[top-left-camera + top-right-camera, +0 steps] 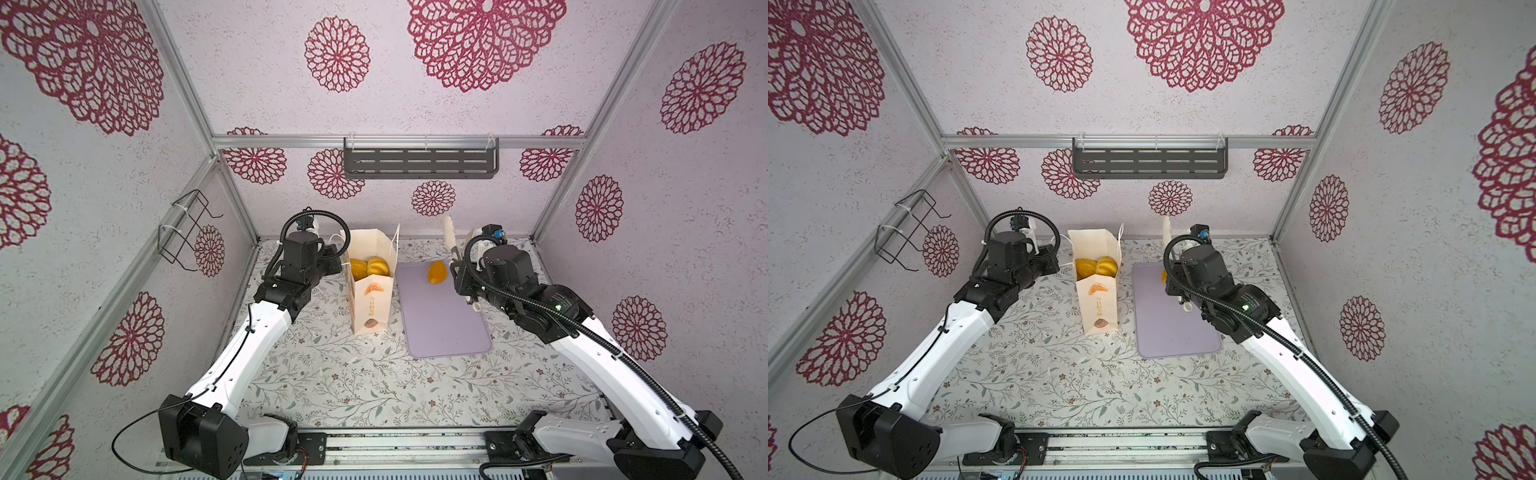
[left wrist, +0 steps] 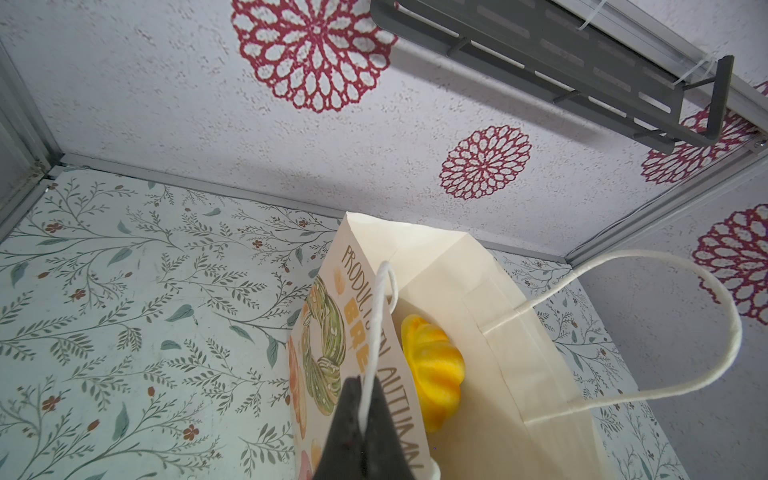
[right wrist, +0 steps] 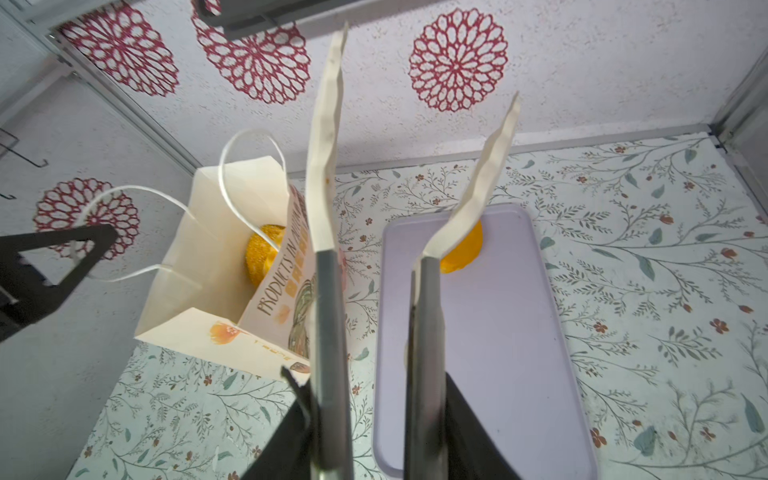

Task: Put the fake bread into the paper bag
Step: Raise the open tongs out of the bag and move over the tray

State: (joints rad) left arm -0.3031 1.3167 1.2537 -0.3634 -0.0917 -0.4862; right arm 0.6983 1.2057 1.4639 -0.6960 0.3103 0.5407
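Note:
The cream paper bag (image 1: 372, 299) (image 1: 1098, 303) stands open left of the lilac tray (image 1: 440, 324). Inside it lie glossy yellow breads (image 1: 370, 267) (image 2: 436, 370) (image 3: 262, 253). One orange bread (image 1: 437, 273) (image 3: 465, 249) rests at the tray's far end. My left gripper (image 2: 363, 386) is shut on the bag's near white cord handle (image 2: 376, 332), at the bag's left rim. My right gripper (image 3: 374, 399) (image 1: 461, 282), part open, holds metal tongs (image 3: 328, 291) with cream tips. The tips stand apart with nothing between them, raised above the tray's far end near the orange bread.
A grey slotted shelf (image 1: 419, 162) hangs on the back wall and a black wire rack (image 1: 187, 232) on the left wall. The tray (image 1: 1171, 328) lies on the floral tabletop (image 1: 353, 382) right of the bag, close to the right arm.

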